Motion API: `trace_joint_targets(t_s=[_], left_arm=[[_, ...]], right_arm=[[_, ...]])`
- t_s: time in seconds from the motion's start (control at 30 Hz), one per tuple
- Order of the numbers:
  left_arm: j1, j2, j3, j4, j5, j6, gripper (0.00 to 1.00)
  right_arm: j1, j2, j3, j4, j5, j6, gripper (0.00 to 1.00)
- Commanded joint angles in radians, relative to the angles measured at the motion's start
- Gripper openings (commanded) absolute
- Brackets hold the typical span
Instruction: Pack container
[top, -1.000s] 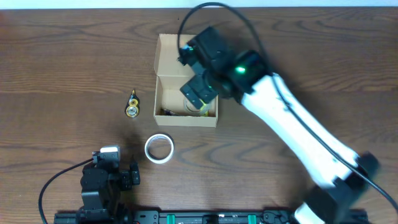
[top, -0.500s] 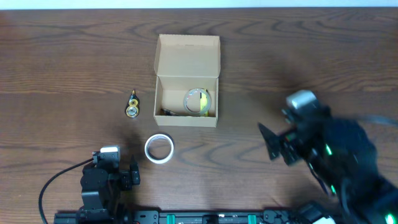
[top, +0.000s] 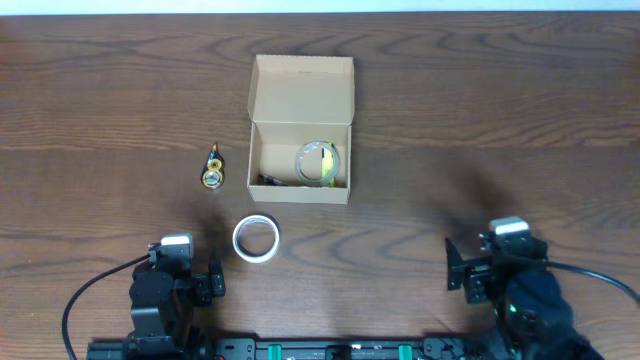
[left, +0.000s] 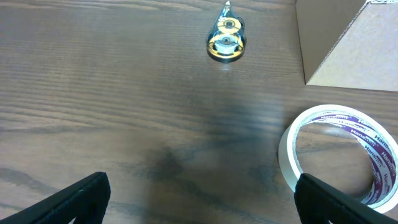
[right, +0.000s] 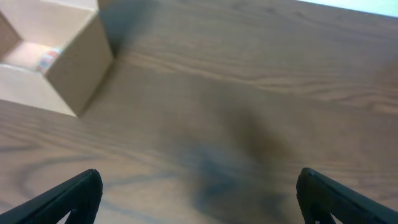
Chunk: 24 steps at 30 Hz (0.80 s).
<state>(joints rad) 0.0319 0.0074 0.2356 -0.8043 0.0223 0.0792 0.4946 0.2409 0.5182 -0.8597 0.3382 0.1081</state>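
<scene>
The tan cardboard box (top: 300, 130) stands open at the table's middle, lid flap folded back. Inside it lies a clear tape roll (top: 318, 163) with yellow on it, plus small dark items at its left. A white tape roll (top: 256, 239) lies on the table in front of the box; it also shows in the left wrist view (left: 339, 155). A small yellow-and-black tape dispenser (top: 213, 168) lies left of the box, seen too in the left wrist view (left: 226, 38). My left gripper (left: 199, 199) is open and empty at the near left. My right gripper (right: 199, 196) is open and empty at the near right, with the box's corner (right: 56, 56) ahead to its left.
The table's front edge with a black rail (top: 320, 350) runs along the bottom. Both arm bases sit there, left (top: 165, 295) and right (top: 515, 295).
My right arm has pulled back from over the box to the near right edge, leaving the clear tape roll in the box. The left arm has not moved.
</scene>
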Motion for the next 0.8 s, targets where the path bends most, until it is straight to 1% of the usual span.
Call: trace_joint_targets(t_s=[0.0,0.13,0.2,0.3,0.43,0.5,0.53,0.77], left_arm=[[0.0,-0.004,-0.044,-0.041,-0.006,0.003,0.95],[0.0,-0.004,-0.044,-0.041,-0.006,0.003,0.96],[0.0,-0.004,-0.044,-0.041,-0.006,0.003,0.95],[0.0,-0.004,-0.044,-0.041,-0.006,0.003,0.96],[0.0,-0.004,-0.044,-0.041,-0.006,0.003,0.95],[0.0,-0.004,-0.044,-0.041,-0.006,0.003,0.95],[0.0,-0.004,-0.044,-0.041,-0.006,0.003,0.95],[0.0,-0.004,-0.044,-0.041,-0.006,0.003,0.95]], right_arm=[[-0.005,-0.005,-0.081,0.072,0.055,-0.103,0.99],[-0.005,-0.005,-0.18,0.168,0.055,-0.101,0.99],[-0.005,-0.005,-0.206,0.176,0.055,-0.083,0.99],[-0.005,-0.006,-0.269,0.18,0.055,0.0,0.99],[-0.005,-0.005,-0.341,0.217,0.054,0.0,0.99],[-0.005,-0.005,-0.351,0.217,0.055,-0.002,0.99],[-0.005,-0.005,-0.351,0.217,0.055,-0.026,0.99],[-0.005,-0.005,-0.351,0.217,0.053,-0.027,0.99]])
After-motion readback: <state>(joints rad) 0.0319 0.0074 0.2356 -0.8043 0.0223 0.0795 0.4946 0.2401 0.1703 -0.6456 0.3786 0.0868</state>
